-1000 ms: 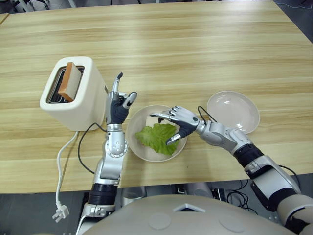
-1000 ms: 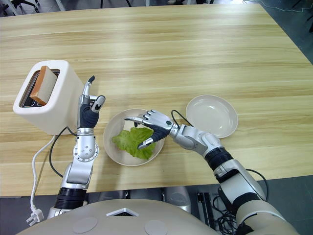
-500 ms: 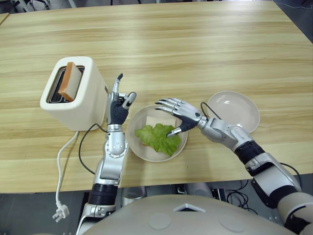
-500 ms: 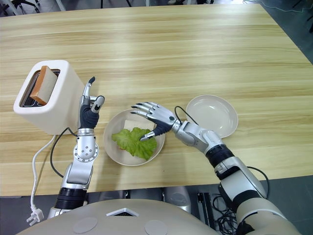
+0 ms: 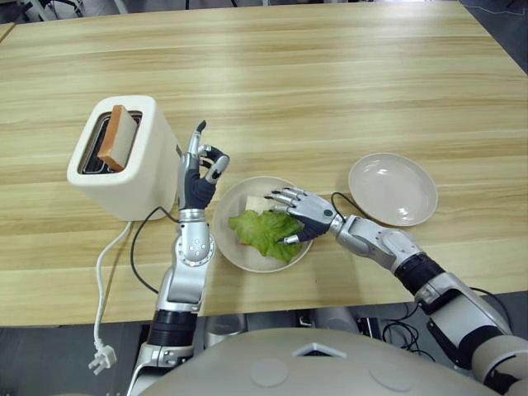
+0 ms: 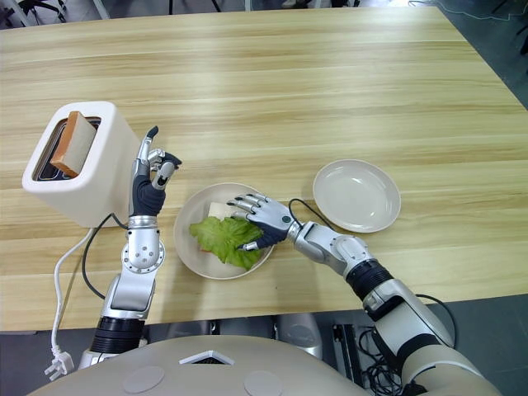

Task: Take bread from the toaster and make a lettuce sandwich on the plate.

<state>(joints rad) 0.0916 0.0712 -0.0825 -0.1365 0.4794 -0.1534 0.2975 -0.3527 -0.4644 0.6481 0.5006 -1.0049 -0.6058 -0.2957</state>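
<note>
Left eye view: the toaster [image 5: 124, 169], one bread slice [image 5: 118, 137] upright in its slot, stands on the counter [image 5: 330, 82] left of the plate [image 5: 233, 198]; an empty dish [image 5: 393, 188] lies to the right. Right eye view: the right hand [image 6: 266, 221] rests spread, grasping nothing, on the lettuce [image 6: 216, 239] covering a second slice [image 6: 219, 209]. The left hand [image 6: 150, 186] stands upright beside the toaster, fingers mostly curled, empty.

L hand [image 5: 198, 183] upright on near-vertical forearm, one finger pointing up, rest curled in, holding nothing, R hand [image 5: 304, 216] palm down, fingers spread, R arm angled in toward centre, wrist low
</note>
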